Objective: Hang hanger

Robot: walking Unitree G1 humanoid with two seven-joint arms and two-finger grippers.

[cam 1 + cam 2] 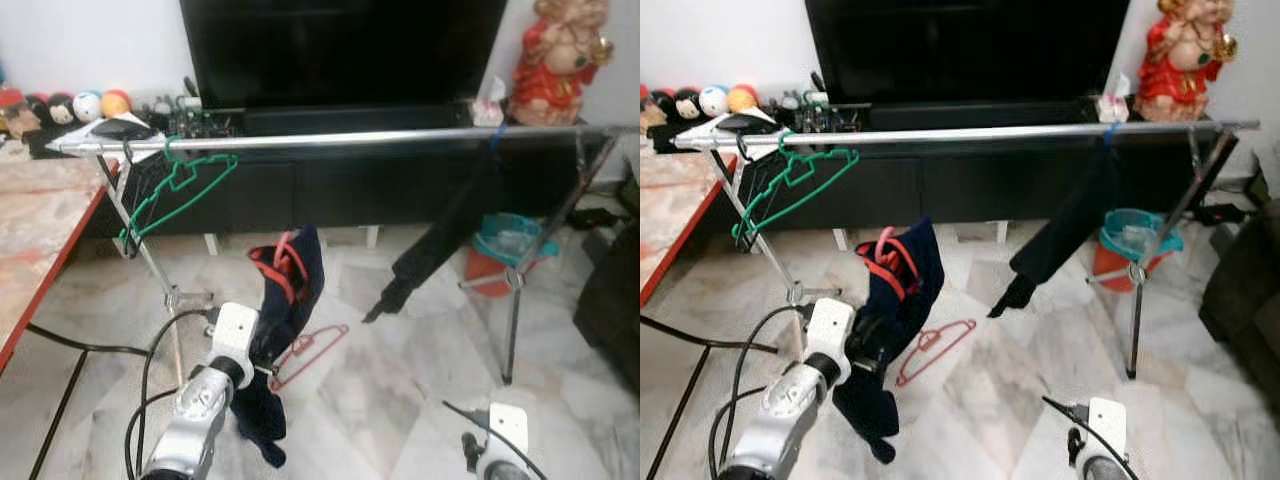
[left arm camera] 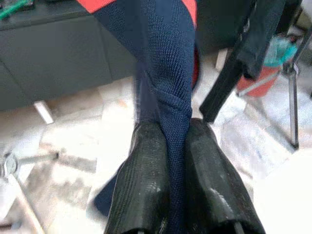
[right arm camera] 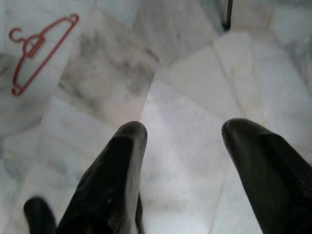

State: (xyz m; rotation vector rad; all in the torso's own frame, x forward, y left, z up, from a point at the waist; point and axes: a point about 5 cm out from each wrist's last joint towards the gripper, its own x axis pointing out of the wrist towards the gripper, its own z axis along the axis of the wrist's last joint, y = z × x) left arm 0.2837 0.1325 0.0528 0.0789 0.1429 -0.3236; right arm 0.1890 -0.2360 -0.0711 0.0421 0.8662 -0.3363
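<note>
On my left I see a green hanger (image 1: 175,190) hooked on the silver rail (image 1: 350,139). The left end effector (image 2: 173,146) is pinched on a navy garment (image 1: 285,290) that wraps a red hanger (image 1: 283,265) — held up below the rail, not on it. A pink hanger (image 1: 310,350) lies on the marble floor (image 1: 400,380). The right end effector (image 3: 183,146) hangs low over the floor, fingers spread.

Left arm (image 1: 200,410) raises a navy garment (image 1: 285,300) on a red hanger (image 1: 285,262) below the rail (image 1: 360,138); green hanger (image 1: 175,190) hangs at left.
</note>
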